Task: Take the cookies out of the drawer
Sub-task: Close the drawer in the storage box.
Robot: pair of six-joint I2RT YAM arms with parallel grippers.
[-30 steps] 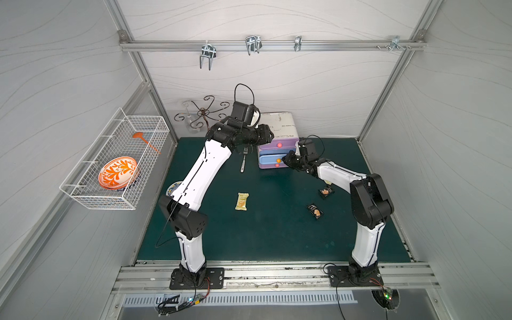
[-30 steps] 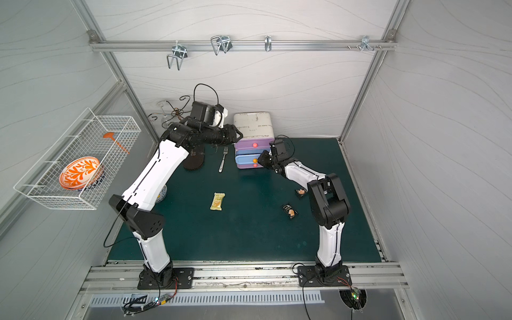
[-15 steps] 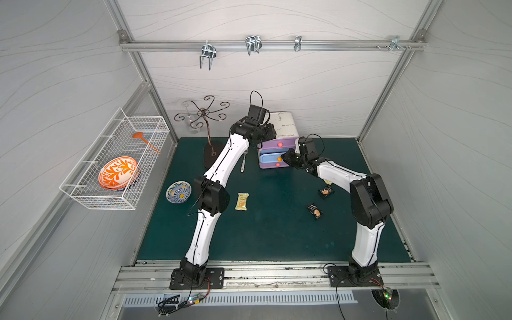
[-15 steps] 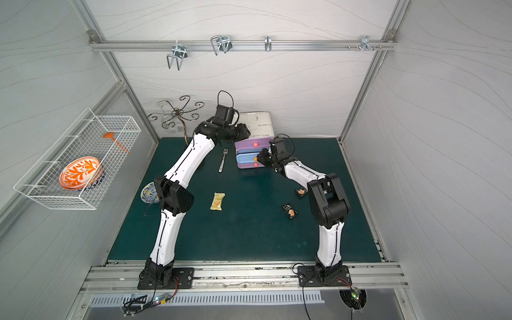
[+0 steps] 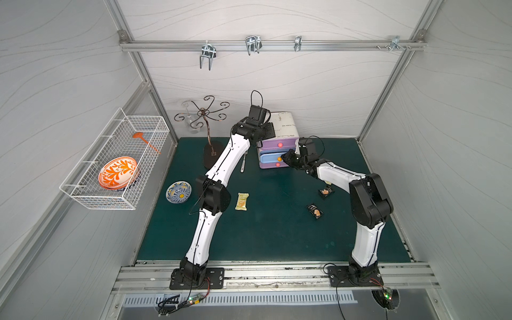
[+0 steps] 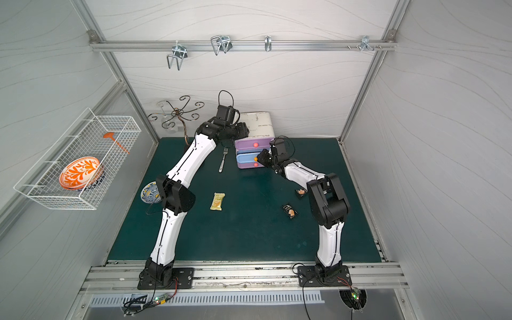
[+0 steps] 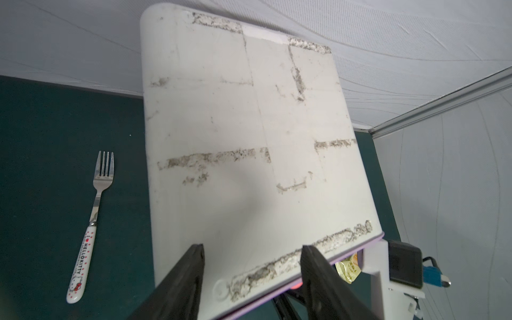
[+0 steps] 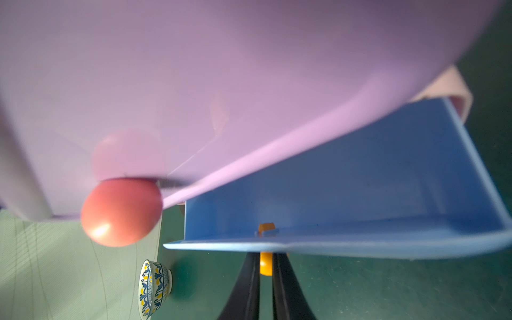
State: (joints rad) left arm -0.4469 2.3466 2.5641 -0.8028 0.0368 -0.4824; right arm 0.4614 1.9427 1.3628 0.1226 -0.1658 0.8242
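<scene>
1. Right pincer (image 8: 266,261): fingers clamped on the orange knob (image 5: 279,159), one finger on each side of it.
2. The knob belongs to the blue drawer (image 8: 360,180). This is the middle drawer of the drawer unit (image 5: 281,128), which stands at the back of the green surface (image 5: 277,235). The drawer stands pulled partly out beneath the purple top drawer (image 8: 194,83).
3. Left pincer (image 7: 252,247): fingers apart, gripping nothing. It hangs over the front edge of the unit's scuffed white top.
4. Cookies, out on the surface:
   - One pale yellow packet (image 5: 242,201) lies flat near the middle, just beside the left arm's elbow.
   - Two black packets (image 5: 315,211) lie near the right arm, apart from each other. The farther one (image 5: 326,191) lies close against the forearm in both top views.
5. Cookies, by the right forearm: a yellow wrapper (image 7: 347,270) shows under the unit's front edge in the left wrist view. It lies on the green surface.
6. A fork (image 7: 94,221) with a white printed handle lies flat just beside the unit, not touching it.
7. A blue-and-yellow bowl (image 5: 178,192) sits at the surface's left edge, well apart from the unit.
8. A wire basket (image 5: 83,191) on the left wall holds an orange plate (image 5: 117,176).
</scene>
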